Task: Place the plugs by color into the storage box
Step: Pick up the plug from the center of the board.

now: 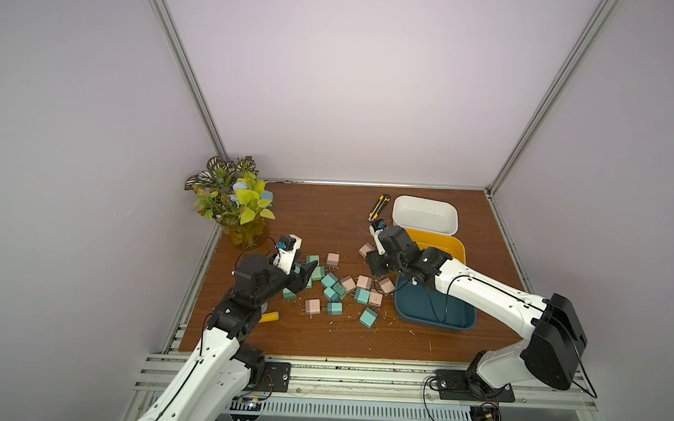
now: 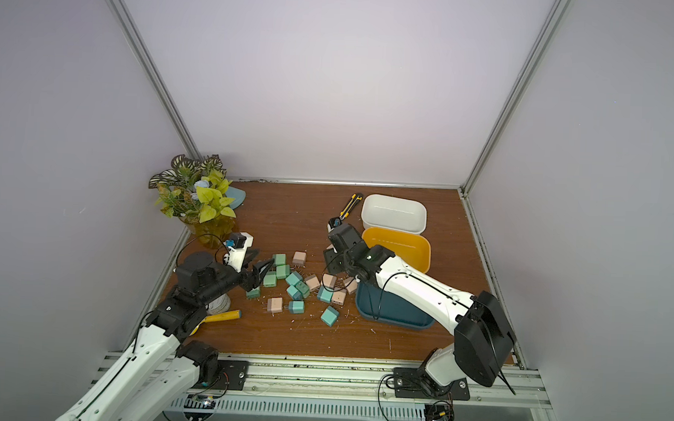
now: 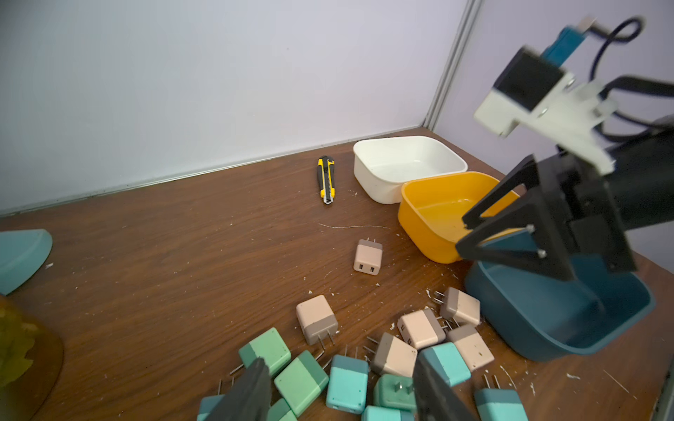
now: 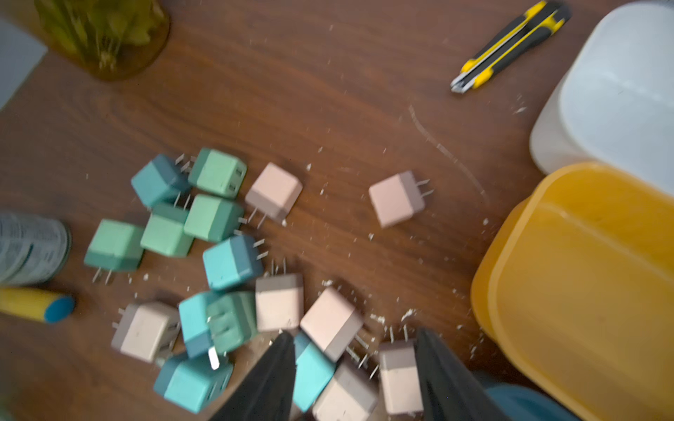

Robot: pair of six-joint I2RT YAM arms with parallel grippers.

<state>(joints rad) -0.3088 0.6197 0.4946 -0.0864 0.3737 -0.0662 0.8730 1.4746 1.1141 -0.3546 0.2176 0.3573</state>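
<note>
Left claw (image 3: pixel 341 364) hung spread and empty just above the green and teal end of the plugs (image 1: pixel 335 291), my right claw (image 4: pixel 355 333), also spread and gripping nothing, hovered over the pink ones beside the dark blue bin (image 1: pixel 413 308), and I saw them all loose on the worktop (image 1: pixel 319 218).
</note>
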